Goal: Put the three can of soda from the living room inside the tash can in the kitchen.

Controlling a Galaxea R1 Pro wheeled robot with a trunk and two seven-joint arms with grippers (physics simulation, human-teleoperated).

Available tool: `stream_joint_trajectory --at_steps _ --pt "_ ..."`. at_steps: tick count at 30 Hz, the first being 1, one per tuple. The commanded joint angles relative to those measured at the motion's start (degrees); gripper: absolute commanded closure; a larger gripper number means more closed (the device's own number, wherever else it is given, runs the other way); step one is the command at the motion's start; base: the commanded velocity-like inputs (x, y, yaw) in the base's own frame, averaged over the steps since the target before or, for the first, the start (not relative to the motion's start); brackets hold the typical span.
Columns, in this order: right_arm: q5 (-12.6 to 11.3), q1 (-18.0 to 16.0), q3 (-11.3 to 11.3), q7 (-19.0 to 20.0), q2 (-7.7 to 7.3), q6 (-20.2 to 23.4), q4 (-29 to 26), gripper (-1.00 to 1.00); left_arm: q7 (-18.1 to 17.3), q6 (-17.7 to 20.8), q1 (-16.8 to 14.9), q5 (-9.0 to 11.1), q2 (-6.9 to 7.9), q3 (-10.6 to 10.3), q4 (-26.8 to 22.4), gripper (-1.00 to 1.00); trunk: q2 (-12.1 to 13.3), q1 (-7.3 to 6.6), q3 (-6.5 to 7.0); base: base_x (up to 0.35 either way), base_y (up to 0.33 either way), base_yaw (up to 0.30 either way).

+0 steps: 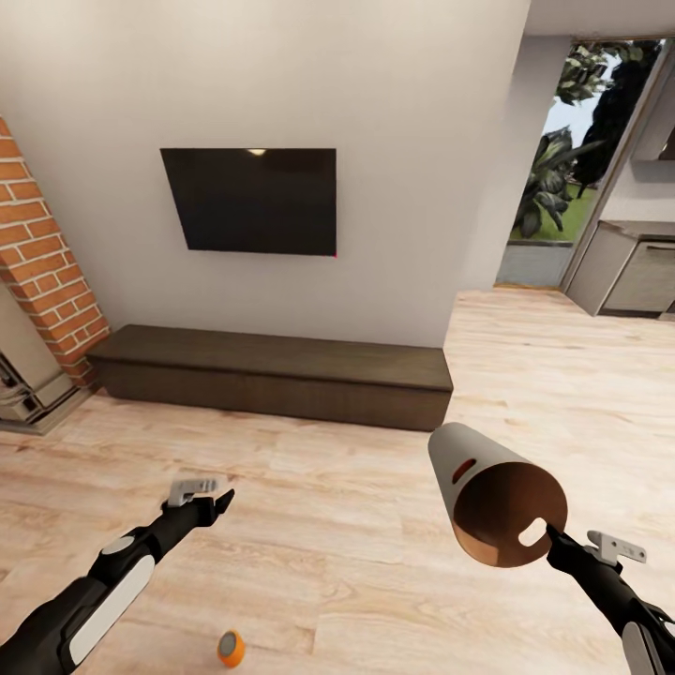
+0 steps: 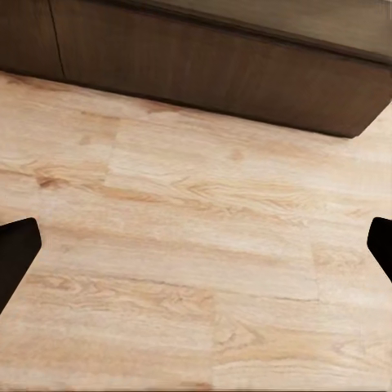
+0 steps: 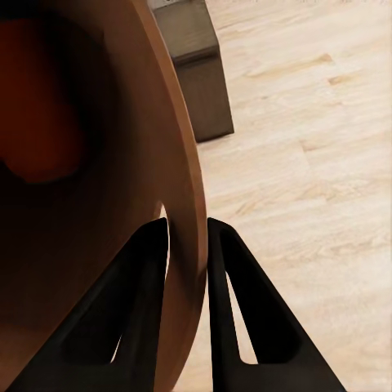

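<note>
right gripper [image 1: 551, 536] pinching tash can [image 1: 487, 487] rim, tilted

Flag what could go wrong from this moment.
The right gripper pinches only the thin rim of the trash can, which hangs tilted with its mouth sideways, so it may slip or spill anything dropped in. The orange can lies on the floor close to the robot and could get knocked away.
</note>
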Motion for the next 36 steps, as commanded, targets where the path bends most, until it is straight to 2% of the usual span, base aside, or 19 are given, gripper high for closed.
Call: stream_joint_trajectory --at_steps 1,4,12,14,19,20,22,24,27,28,31,36 --pt "-0.81 -0.03 -0.02 0.46 0.00 0.11 -0.09 1.00 0.01 0.01 -0.01 0.00 -0.02 0.00 0.52 -1.00 -0.02 -0.01 0.01 0.131 0.000 -0.007" --pt "-0.74 -0.03 -0.02 0.46 0.00 0.11 -0.09 1.00 0.21 0.18 -0.05 0.06 -0.14 0.03 2.92 -1.00 -0.02 -0.01 0.02 0.052 0.000 -0.003" --pt "-0.48 -0.03 0.01 0.46 0.05 -1.05 0.03 1.00 0.26 0.81 -0.06 0.08 -0.87 0.07 3.93 -1.00 -0.02 -0.01 0.02 0.011 0.000 -0.001" --pt "-0.37 -0.03 0.05 0.46 0.09 -2.07 0.41 1.00 1.18 2.77 -0.06 0.17 -1.00 0.11 3.96 -1.00 -0.02 -0.01 0.02 0.001 0.000 0.000" --pt "-0.30 -0.03 0.06 0.46 0.13 -2.60 0.75 1.00 3.95 9.76 -1.10 0.39 -2.55 0.43 4.56 -1.00 -0.02 -0.01 0.02 0.000 0.000 0.000" --pt "-0.29 -0.03 0.11 0.46 0.13 -2.71 0.82 1.00 6.69 15.53 -4.52 0.47 -3.88 0.58 6.54 -1.00 -0.02 -0.01 0.02 0.000 0.000 0.000" --pt "-0.27 -0.03 0.27 0.46 0.14 -2.75 0.85 1.00 9.50 19.28 -7.77 0.49 -4.43 0.67 8.35 -1.00 -0.02 -0.01 0.02 0.000 0.000 0.000" --pt "-0.26 -0.03 0.92 0.46 0.11 -2.77 0.86 1.00 11.57 21.20 -10.46 0.55 -4.73 0.76 10.86 -1.00 -0.02 -0.01 0.02 0.000 0.000 0.000" --pt "-0.22 -0.03 1.60 0.46 0.10 -2.80 0.87 1.00 12.87 20.93 -13.47 0.56 -5.08 0.75 16.17 -1.00 -0.02 -0.01 0.02 0.000 0.000 0.000" --pt "-0.17 -0.03 1.81 0.46 0.10 -2.82 0.87 1.00 13.30 19.55 -15.54 0.54 -5.34 0.74 19.35 -1.00 -0.02 -0.01 0.02 0.000 0.000 0.000" --pt "-0.13 -0.03 2.05 0.46 0.11 -2.85 0.86 1.00 13.84 17.49 -18.76 0.54 -5.58 0.82 24.29 -1.00 -0.02 -0.01 0.02 0.000 0.000 0.000" --pt "-0.09 -0.03 2.91 0.44 0.10 -2.83 0.82 1.00 14.12 16.13 -20.65 0.54 -5.70 0.87 27.46 -1.00 -0.02 -0.01 0.02 0.000 0.000 0.000"
